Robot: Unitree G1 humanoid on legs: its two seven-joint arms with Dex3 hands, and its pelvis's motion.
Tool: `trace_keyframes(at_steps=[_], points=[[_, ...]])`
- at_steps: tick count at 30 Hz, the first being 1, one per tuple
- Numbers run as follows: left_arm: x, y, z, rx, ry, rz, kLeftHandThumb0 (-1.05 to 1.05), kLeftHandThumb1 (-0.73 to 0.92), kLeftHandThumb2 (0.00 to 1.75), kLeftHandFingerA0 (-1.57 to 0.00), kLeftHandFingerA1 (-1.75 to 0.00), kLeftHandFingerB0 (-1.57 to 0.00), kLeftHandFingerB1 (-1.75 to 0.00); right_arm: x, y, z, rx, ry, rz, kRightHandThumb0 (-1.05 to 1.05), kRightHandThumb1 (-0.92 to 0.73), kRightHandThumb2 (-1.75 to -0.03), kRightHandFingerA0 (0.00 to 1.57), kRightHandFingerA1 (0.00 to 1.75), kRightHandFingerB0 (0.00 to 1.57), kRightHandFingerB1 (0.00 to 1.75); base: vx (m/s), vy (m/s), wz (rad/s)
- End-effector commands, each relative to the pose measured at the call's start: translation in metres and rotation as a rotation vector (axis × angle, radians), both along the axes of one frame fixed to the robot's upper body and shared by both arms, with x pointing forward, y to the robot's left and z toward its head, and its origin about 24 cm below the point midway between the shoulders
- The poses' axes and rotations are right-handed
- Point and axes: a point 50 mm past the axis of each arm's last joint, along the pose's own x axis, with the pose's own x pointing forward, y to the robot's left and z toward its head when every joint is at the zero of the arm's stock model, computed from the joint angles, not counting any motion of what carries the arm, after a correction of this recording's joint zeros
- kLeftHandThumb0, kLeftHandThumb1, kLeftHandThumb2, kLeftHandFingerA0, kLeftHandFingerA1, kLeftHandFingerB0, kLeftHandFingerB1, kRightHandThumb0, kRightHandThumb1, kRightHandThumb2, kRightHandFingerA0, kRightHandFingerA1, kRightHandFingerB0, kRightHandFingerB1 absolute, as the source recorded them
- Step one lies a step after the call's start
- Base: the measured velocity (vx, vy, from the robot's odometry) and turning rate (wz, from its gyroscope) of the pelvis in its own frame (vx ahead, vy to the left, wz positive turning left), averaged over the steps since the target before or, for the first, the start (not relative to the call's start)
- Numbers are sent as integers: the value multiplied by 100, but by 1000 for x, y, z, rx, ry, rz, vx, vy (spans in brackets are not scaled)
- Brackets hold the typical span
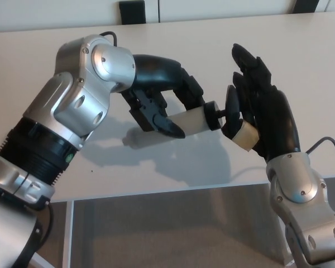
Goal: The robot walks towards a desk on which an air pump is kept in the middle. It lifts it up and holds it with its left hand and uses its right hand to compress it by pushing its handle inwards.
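Observation:
The air pump (194, 120) is a short cream cylinder with a black end cap, held in the air above the desk. My left hand (166, 100) is shut on the cylinder, fingers wrapped over its top and front. The pump's black disc handle (233, 106) sits close to the end cap, with only a short piece of rod showing. My right hand (264, 114) presses its palm flat against that handle, fingers stretched upward and apart. A cream piece (245, 135) shows under the right palm.
The beige desk (173, 50) spreads behind both arms, its front edge running below them. A black object (132, 11) stands at the desk's far edge. Grey floor (167, 229) lies below the edge. A cable (324, 146) loops by my right wrist.

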Motion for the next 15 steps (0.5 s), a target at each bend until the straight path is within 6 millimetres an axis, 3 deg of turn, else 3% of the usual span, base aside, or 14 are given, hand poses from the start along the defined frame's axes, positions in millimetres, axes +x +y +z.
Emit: trace_keyframes(at_steps=[1, 2, 3, 5, 6, 7, 8, 12, 13, 14, 15], points=[[3, 2, 4, -15, -23, 26, -38, 78, 63, -81, -55, -47, -42, 3, -3, 6, 0, -36, 11, -81, -85, -106, 0, 27, 0, 18, 0, 0, 0], [3, 2, 4, -14, -26, 25, -38, 78, 63, -81, -55, -47, -42, 3, -3, 6, 2, -35, 13, -81, -85, -106, 0, 27, 0, 18, 0, 0, 0], [4, 3, 3, -5, -38, 31, -28, 79, 63, -83, -64, -62, -57, 2, -4, 6, 14, -36, 18, -83, -83, -105, 0, 25, 0, 15, 0, 0, 0], [4, 4, 3, 7, -55, 40, -28, 79, 63, -83, -64, -62, -57, 2, -6, 7, 30, -39, 23, -83, -83, -105, 0, 25, 0, 15, 0, 0, 0], [5, 6, 3, 19, -63, 44, -11, 73, 78, -89, -126, -66, -125, 2, -9, 8, 48, -38, 22, -88, -85, -124, 0, 23, 0, 16, 0, 0, 0], [6, 8, 3, 29, -70, 46, -11, 73, 78, -89, -126, -66, -125, 2, -10, 8, 61, -38, 22, -88, -85, -124, 0, 23, 0, 16, 0, 0, 0], [9, 15, 1, 42, -82, 64, -12, 62, 98, -103, -138, -84, -129, 0, -15, 10, 104, -41, 40, -105, -88, -125, 0, 8, 0, 1, 0, 0, 0], [18, 35, -5, 53, -81, 133, -9, 67, 98, -97, -143, -82, -128, -3, -31, 15, 179, -58, 81, -105, -82, -123, 0, 8, 0, 2, 0, 0, 0], [20, 39, -7, 56, -80, 154, -10, 66, 98, -104, -143, -84, -129, -4, -36, 17, 185, -69, 73, -100, -92, -71, 0, 0, 0, 0, 0, 0, 0], [22, 42, -7, 58, -80, 166, -10, 66, 98, -104, -143, -84, -129, -5, -39, 19, 188, -76, 66, -100, -92, -71, 0, 0, 0, 0, 0, 0, 0], [24, 47, -8, 64, -86, 185, -11, 63, 96, -99, -134, -83, -122, -6, -43, 22, 198, -96, 52, -105, -86, -125, 0, 11, 0, 8, 0, 0, 0]])
